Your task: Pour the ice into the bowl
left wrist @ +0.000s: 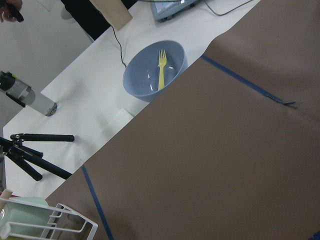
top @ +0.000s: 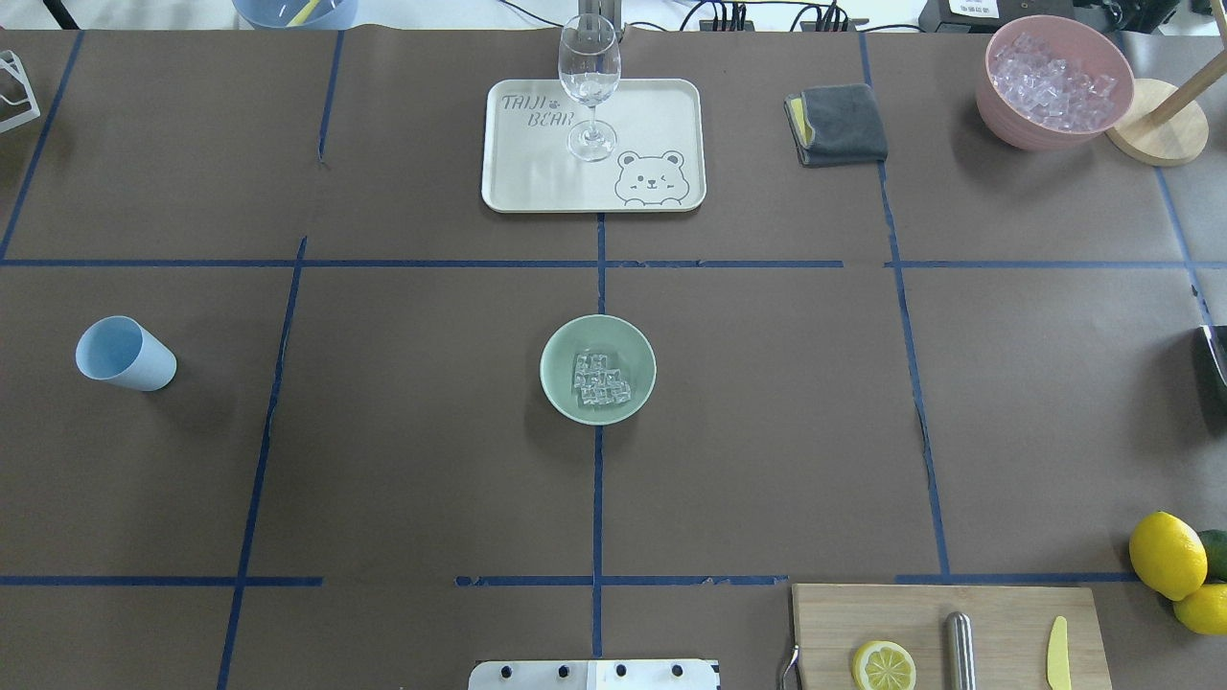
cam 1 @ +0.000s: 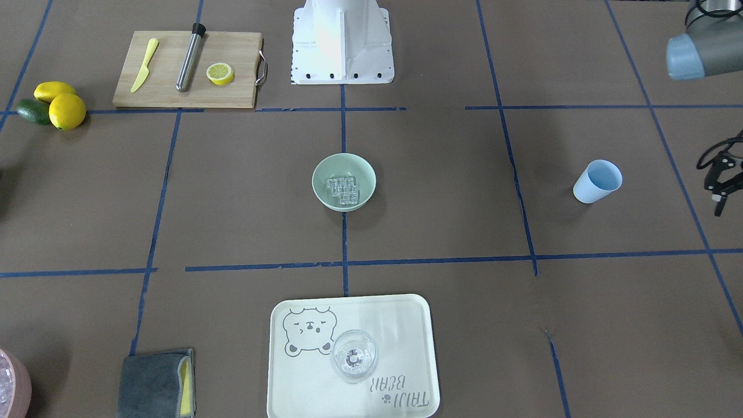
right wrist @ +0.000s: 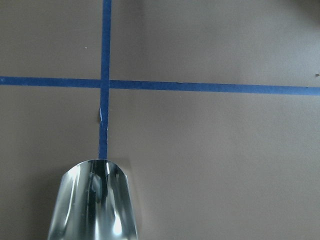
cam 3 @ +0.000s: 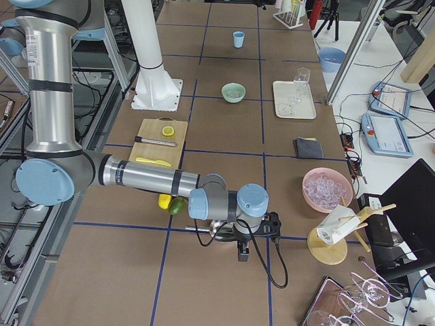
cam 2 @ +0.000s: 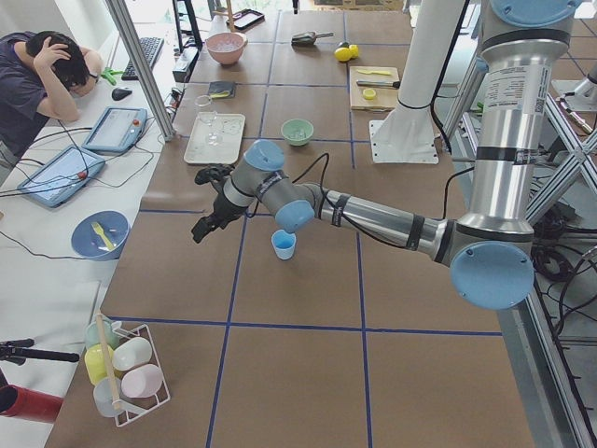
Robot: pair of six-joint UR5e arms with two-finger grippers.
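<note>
Plainly, the ice (top: 600, 379) lay clustered in the bottom of the bowl (top: 559, 337). The bowl stood upright at the middle of the desk (top: 403, 460), on a blue tape line.

Far to the left we saw a light blue cup (top: 125, 353) standing alone. The left claw (cam 2: 203, 227) hung above the desk near that cup and apart from it. We could not tell whether its jaws were parted or closed.

At the far edge, a cream tray (top: 537, 182) carried a clear wine glass (top: 589, 86), upright. To the right of the tray lay a folded grey cloth (top: 844, 123), and further right stood a pink container (top: 1016, 129) full of clear cubes.

At the near right, a wooden board (top: 1007, 613) held a lemon half (top: 883, 666), a metal rod (top: 960, 652) and a yellow knife (top: 1056, 654).

The right claw (cam 3: 243, 250) hung low over the right end of the desk, close to the whole lemons (top: 1166, 554). Its wrist view showed a shiny metal scoop (right wrist: 95, 202) over brown paper and crossed tape. The fingers were hidden there, so we could not tell whether the claw was open or closed, but it held nothing.
</note>
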